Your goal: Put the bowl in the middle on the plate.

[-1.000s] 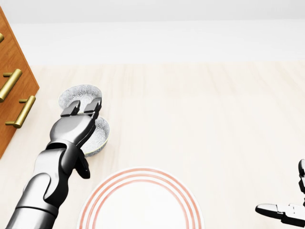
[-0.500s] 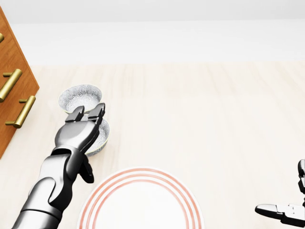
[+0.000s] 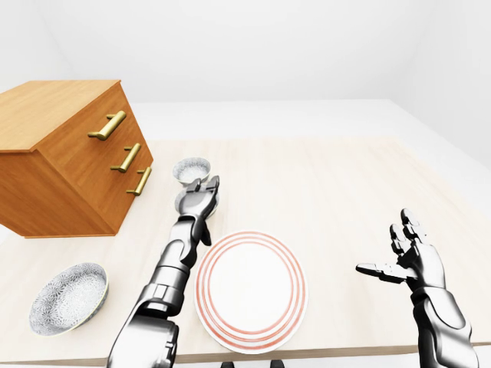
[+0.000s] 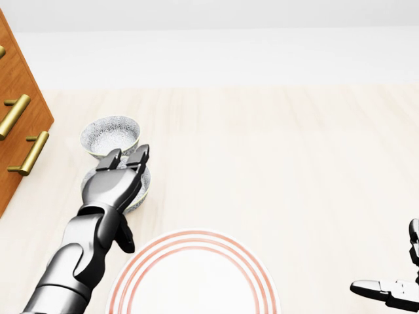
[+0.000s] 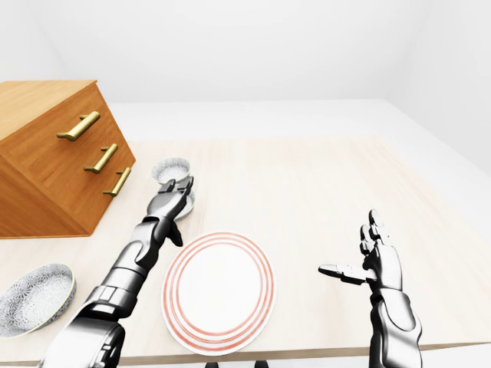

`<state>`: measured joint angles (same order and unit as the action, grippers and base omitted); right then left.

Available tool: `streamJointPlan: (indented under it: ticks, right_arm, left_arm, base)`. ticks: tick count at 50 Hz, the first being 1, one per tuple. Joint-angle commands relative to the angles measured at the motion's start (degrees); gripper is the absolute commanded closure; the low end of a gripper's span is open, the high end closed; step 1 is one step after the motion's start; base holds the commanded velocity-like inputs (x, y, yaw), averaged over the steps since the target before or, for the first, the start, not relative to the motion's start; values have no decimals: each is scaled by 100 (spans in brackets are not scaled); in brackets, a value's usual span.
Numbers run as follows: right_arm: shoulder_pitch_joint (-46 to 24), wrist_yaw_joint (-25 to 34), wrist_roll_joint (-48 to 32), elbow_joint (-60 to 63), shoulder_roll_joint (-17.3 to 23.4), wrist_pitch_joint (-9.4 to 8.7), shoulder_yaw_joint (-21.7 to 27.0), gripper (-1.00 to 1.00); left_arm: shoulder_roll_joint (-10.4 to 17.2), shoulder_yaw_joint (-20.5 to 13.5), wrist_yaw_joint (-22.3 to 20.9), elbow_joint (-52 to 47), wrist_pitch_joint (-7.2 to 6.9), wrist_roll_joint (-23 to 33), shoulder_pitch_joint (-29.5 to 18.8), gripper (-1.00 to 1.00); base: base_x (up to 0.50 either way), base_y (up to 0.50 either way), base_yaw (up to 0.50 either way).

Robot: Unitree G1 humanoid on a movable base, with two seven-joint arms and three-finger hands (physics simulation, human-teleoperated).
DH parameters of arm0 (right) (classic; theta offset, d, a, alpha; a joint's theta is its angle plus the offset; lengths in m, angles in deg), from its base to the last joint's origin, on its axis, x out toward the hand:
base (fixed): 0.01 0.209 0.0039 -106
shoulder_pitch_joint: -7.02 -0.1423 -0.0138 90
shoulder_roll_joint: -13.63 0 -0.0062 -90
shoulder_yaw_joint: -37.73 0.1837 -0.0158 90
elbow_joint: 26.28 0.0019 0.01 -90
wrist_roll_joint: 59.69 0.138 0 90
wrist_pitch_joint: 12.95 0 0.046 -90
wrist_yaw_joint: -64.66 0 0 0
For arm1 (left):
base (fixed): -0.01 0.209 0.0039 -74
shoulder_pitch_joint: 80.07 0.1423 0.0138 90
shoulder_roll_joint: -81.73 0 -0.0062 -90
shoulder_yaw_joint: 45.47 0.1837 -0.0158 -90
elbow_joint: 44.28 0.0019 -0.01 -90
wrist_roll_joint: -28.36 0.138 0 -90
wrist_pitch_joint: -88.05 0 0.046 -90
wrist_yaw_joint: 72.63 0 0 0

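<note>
Left hand (image 4: 112, 186) has drawn back toward the head view's bottom and now lies over the middle bowl (image 4: 145, 185), up-left of the plate (image 4: 196, 237) on the table (image 4: 281, 163). Its fingers stretch across the bowl; whether they grip it I cannot tell. It likely needs a firm rim pinch and a straight lift. The far bowl (image 4: 111, 134) crowds just beside, with the drawer chest (image 3: 61, 153) near. Right hand (image 3: 410, 257) is splayed and empty.

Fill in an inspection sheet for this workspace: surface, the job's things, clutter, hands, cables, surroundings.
Surface: table, pale wood.
Job's things: middle bowl sits under the left hand, up and left of the plate in the head view; the plate holds nothing.
Clutter: far bowl, near bowl, drawer chest with brass handles, at the left.
Grippers: left hand over the middle bowl, grip hidden; right hand open, touching nothing.
Cables: nothing seen.
Surroundings: white wall.
</note>
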<state>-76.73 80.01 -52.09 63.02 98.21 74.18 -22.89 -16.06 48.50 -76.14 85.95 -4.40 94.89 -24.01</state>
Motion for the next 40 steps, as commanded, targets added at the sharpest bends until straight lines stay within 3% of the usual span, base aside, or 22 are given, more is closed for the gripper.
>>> streamJointPlan:
  ticks: [1,11,18,22,27,30,33,35,40]
  right_arm:
    - [6,1,-3,43,-2,-39,3,-100]
    - [-47,-7,-6,-101,28,40,-14,-100]
    - [-26,-10,0,-2,24,-37,-15,-100]
    - [-58,-5,-19,-138,32,71,-23,-100]
    - [-4,-10,-9,-11,17,-1,-26,-100]
    - [-29,-3,-16,-80,21,44,-21,-100]
    - [43,-3,-6,119,-6,-75,-13,-100]
    - [-23,9,-21,-77,8,56,-10,-100]
    - [-24,0,-17,-72,16,48,-22,-100]
  left_arm:
    - [-40,42,155,222,26,-48,-59,-100]
    - [-50,55,260,376,61,-75,-86,-100]
    - [-65,72,315,451,66,-90,-142,-100]
    - [-72,77,333,490,65,-98,-173,-100]
    - [-86,84,362,525,72,-109,-212,-100]
    - [-87,90,380,551,80,-104,-231,-100]
    - [-94,94,416,598,94,-107,-263,-100]
    - [-110,99,481,664,117,-116,-293,-100]
    - [-124,100,594,742,148,-146,-319,-100]
  base:
    - [0,0,0]
    - [0,0,0]
    - [0,0,0]
    - [0,0,0]
    - [0,0,0]
    - [0,0,0]
    - [0,0,0]
    - [0,0,0]
    - [0,0,0]
